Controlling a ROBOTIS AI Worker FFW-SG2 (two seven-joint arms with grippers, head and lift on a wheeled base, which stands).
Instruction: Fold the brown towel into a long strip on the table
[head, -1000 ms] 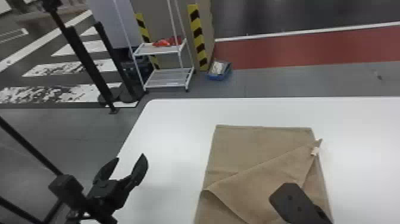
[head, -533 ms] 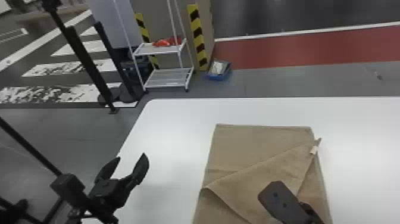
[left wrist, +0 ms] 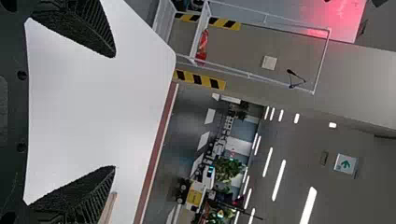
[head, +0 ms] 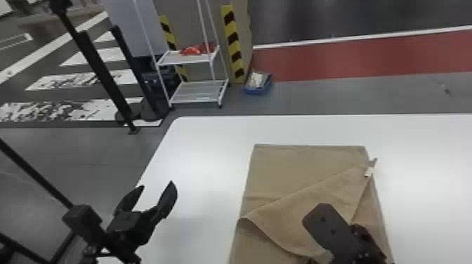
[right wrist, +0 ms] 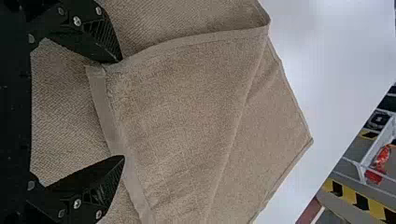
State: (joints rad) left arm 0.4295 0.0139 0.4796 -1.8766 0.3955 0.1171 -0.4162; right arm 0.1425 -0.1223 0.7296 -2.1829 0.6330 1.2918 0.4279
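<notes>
The right pincer (right wrist: 122, 109), fingers apart, had drifted left and farther over the brown towel (head: 298, 168) on the worktop (head: 203, 158) — its slanting flap (head: 286, 217) probably needed regripping for a strip. The left pincer (head: 156, 186), also spread, hung left.

A: Room past the white desk (head: 203, 168)?
B: Grey floor (head: 316, 98), red strip (head: 368, 56) edged by white line (head: 351, 38). White rack (head: 200, 92), orange item (head: 190, 51) on upper shelf (head: 179, 58).
A: Beside it?
B: Blue bin (head: 258, 90) near yellow-black hazard tape (head: 233, 42).
A: Lights?
B: Left wrist view: ceiling strips (left wrist: 279, 179) lit, green arrow sign (left wrist: 346, 164).
</notes>
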